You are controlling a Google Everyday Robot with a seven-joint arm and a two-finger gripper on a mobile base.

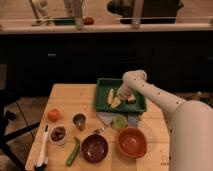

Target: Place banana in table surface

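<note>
Although the banana [111, 96] belongs on the table surface [70, 97], it lies inside the green tray [106, 84] at the table's far side, on the tray's left half, with a second pale yellow piece [116, 103] touching it and a small dark item [131, 100] towards the right. A small white bowl [58, 133] near the front left holds something dark that cannot be identified. A dark red bowl [95, 147] and an orange bowl [131, 141] stand side by side at the front, and a small metal cup [78, 120] stands upright behind them. The white arm [155, 95] reaches in from the right, bends above the tray's back rim and points steeply down. The gripper [123, 98] is inside the tray, just beside the pale pieces. Whether it is open or closed, or has hold of anything, cannot be told.
</note>
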